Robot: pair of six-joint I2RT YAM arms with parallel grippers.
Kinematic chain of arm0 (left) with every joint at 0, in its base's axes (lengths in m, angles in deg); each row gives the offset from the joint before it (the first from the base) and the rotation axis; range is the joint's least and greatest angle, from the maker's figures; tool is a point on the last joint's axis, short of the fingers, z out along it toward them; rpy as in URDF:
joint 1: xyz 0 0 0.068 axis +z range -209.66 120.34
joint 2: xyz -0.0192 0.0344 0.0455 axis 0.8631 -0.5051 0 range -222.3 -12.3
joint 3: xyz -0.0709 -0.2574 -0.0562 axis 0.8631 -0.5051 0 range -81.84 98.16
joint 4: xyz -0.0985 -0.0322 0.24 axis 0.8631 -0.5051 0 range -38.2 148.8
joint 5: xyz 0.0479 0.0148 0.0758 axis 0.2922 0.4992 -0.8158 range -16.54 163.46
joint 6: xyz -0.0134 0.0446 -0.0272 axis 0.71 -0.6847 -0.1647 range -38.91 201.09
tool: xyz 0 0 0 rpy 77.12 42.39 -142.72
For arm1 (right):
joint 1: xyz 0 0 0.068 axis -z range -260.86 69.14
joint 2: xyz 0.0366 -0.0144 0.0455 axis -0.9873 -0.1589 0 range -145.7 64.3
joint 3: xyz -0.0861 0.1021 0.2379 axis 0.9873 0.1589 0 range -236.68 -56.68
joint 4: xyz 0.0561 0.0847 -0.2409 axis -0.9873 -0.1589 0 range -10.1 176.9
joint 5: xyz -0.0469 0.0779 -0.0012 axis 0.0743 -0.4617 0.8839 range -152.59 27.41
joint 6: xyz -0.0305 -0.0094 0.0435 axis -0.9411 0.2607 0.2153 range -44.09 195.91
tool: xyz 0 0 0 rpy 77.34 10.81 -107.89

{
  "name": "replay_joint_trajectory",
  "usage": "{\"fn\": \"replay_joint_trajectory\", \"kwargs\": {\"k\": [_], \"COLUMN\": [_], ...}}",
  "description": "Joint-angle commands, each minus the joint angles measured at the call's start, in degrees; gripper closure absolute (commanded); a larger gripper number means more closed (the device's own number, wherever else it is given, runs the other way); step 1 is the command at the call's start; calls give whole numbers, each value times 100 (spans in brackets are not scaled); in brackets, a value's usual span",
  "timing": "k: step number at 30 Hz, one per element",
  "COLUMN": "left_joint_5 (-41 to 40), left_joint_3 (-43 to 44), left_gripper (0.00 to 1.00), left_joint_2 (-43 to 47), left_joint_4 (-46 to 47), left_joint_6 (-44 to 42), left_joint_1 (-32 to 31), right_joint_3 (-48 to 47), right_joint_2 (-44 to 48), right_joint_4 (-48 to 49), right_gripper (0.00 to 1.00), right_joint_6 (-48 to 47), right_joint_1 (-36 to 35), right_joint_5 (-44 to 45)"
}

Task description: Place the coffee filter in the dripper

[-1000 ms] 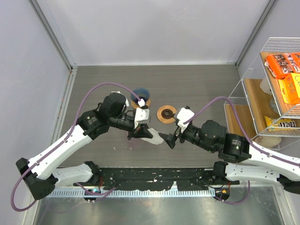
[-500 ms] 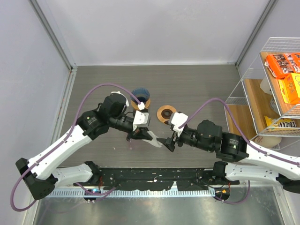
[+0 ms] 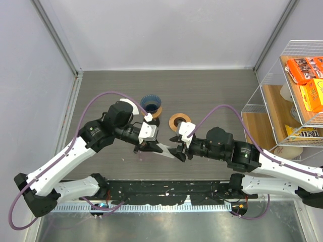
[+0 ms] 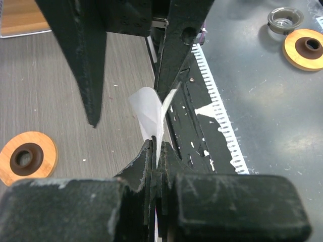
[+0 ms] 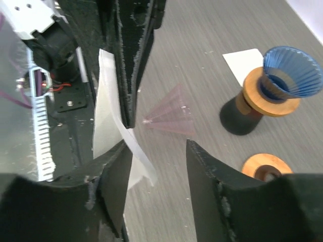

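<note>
My left gripper is shut on the point of a thin white coffee filter and holds it above the table. My right gripper faces it from the right, jaws still apart. The filter's free edge reaches into that gap and lies against my right gripper's left finger. The dark blue ribbed dripper stands upright in an orange ring on a black base, behind the left gripper. Nothing is in it.
A second white filter lies flat beside the dripper's stand. A pale pink cone lies on its side under the grippers. An orange ring lies nearby. A wire shelf with boxes stands at the right.
My right gripper has moved left up to the filter and its jaws have narrowed around the free edge. The left gripper has kept its grip and shifted slightly toward the near edge.
</note>
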Motion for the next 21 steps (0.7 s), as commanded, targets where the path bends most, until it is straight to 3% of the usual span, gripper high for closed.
{"fn": "replay_joint_trajectory", "kwargs": {"k": [1,11,18,21], "left_joint_5": [255,439,439,448], "left_joint_3": [210,140,87,34], "left_gripper": [100,100,100,100], "left_joint_2": [145,242,303,347], "left_joint_4": [-9,9,52,79], "left_joint_6": [-158,-281,-316,-333], "left_joint_1": [-35,-35,-35,-35], "right_joint_3": [26,35,-27,-62], "right_joint_2": [63,37,2,2], "right_joint_4": [422,554,607,616], "right_gripper": [51,64,80,94], "right_joint_6": [147,278,366,401], "right_joint_1": [57,118,136,153], "right_joint_5": [-758,-1620,-1848,-1945]}}
